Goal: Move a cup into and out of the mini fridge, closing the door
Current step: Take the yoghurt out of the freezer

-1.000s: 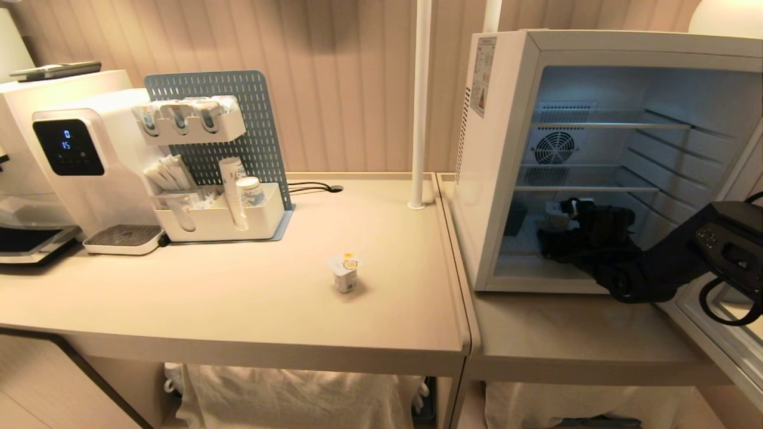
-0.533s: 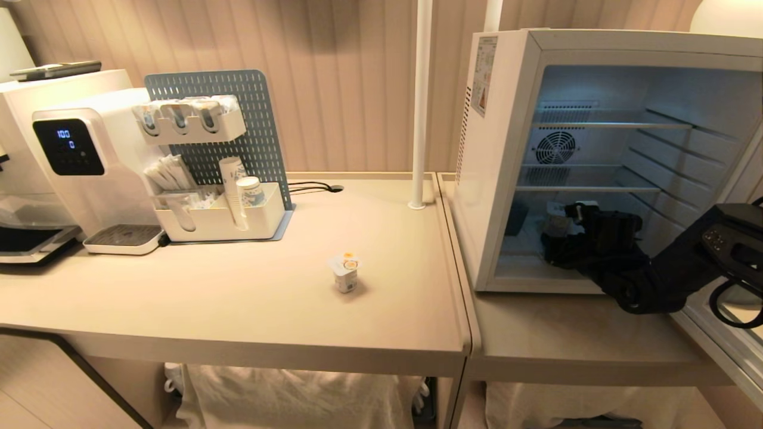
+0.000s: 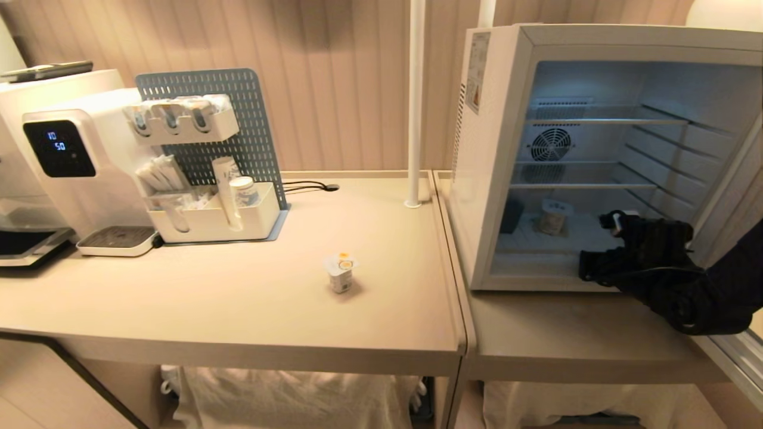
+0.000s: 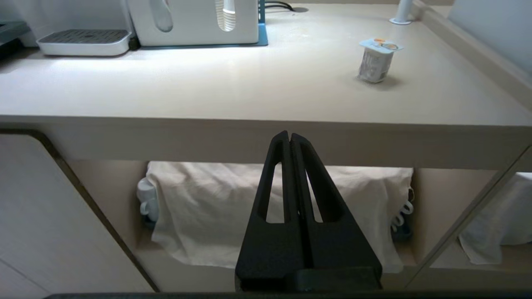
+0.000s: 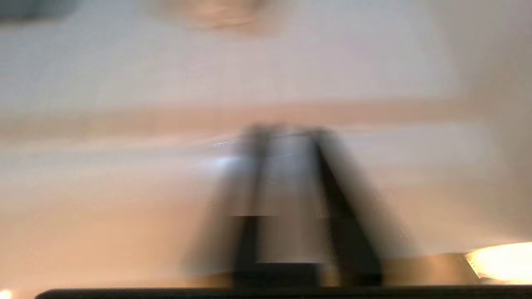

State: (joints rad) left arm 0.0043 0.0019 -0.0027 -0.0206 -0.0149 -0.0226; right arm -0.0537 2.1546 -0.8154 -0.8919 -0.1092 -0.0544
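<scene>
1. A small pale foil-lidded cup (image 3: 551, 217) is seen upright on the floor of the white boxy mini fridge (image 3: 486, 179), below the wire shelves and towards the back left.
2. The black right gripper (image 3: 614, 221) is located at the fridge mouth, to the right of that cup and apart from it. Its fingers are slightly apart, but whether they are closing cannot be told, as the wrist view is smeared.
3. The step is judged as clearing the opening. The arm is best drawn straight out and kept low, so the lower shelf and the cup are not clipped.
4. The pale grey-blue framed door (image 3: 730, 354) is swung open at far right. It should be pushed only once the arm is fully clear.
5. A second white cup with an orange-printed lid (image 3: 341, 274) is left on the beige tabletop (image 3: 238, 298), well apart from the fridge.
6. The black left gripper (image 4: 290, 139) is parked below the table edge, fingers pressed together and empty.
</scene>
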